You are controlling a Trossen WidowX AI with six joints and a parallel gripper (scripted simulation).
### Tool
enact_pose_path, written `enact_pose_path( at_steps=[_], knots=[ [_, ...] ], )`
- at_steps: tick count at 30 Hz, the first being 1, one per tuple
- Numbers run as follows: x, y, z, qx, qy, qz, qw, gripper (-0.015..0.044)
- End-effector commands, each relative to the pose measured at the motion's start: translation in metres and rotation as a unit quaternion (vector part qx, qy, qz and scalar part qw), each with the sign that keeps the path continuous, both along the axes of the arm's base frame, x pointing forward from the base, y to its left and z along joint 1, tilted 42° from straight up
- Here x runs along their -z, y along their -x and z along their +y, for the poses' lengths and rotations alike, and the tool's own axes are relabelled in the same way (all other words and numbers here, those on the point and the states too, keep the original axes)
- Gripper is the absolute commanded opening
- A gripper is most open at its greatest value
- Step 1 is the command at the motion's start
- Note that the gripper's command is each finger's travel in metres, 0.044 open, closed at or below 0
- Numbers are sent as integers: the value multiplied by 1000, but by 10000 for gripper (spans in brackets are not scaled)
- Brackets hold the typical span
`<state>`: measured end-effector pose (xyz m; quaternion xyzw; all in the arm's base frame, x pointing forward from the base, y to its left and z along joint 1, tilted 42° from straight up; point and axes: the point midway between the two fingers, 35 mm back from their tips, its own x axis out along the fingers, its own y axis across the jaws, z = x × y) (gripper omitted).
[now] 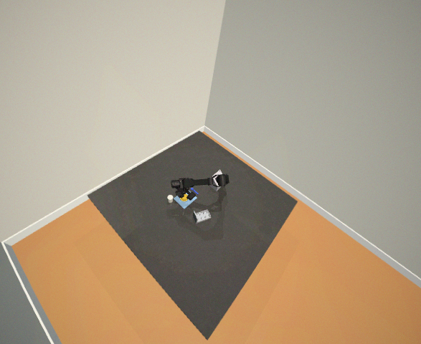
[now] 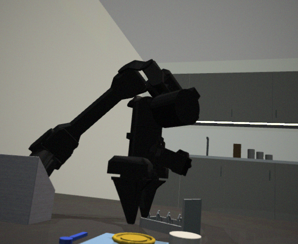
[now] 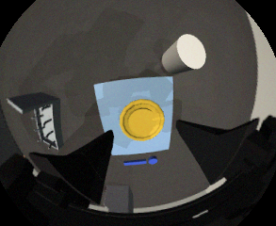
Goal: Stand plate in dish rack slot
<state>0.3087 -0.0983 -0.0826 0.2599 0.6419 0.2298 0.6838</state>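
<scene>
A yellow plate (image 2: 133, 238) (image 3: 143, 120) (image 1: 183, 198) lies flat on a light blue mat (image 3: 107, 104) (image 2: 101, 238) (image 1: 183, 203). My gripper (image 2: 137, 219) (image 3: 145, 128) (image 1: 181, 193) is open and empty. It points down and hangs a little above the plate, just behind it in the exterior view. The grey dish rack (image 2: 161, 220) (image 3: 45, 121) (image 1: 201, 216) with its row of rails and a tall end post (image 2: 192, 215) stands apart from the mat, to the left in the wrist view.
A white cylinder cup (image 2: 185, 237) (image 3: 183, 55) (image 1: 170, 198) stands beside the mat. A blue spoon-like utensil (image 2: 72, 237) (image 3: 140, 162) (image 1: 194, 190) lies next to the mat's near edge. The arm's grey base block (image 2: 18, 189) (image 1: 216, 173) stands behind.
</scene>
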Motion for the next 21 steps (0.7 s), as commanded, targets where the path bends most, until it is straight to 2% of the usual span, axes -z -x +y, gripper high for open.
enact_pose_path(
  at_steps=[1, 21],
  knots=[
    [7, 1, 6, 2, -4, 4, 1000, 400],
    [31, 2, 27, 2, -6, 3, 1000, 400]
  ],
)
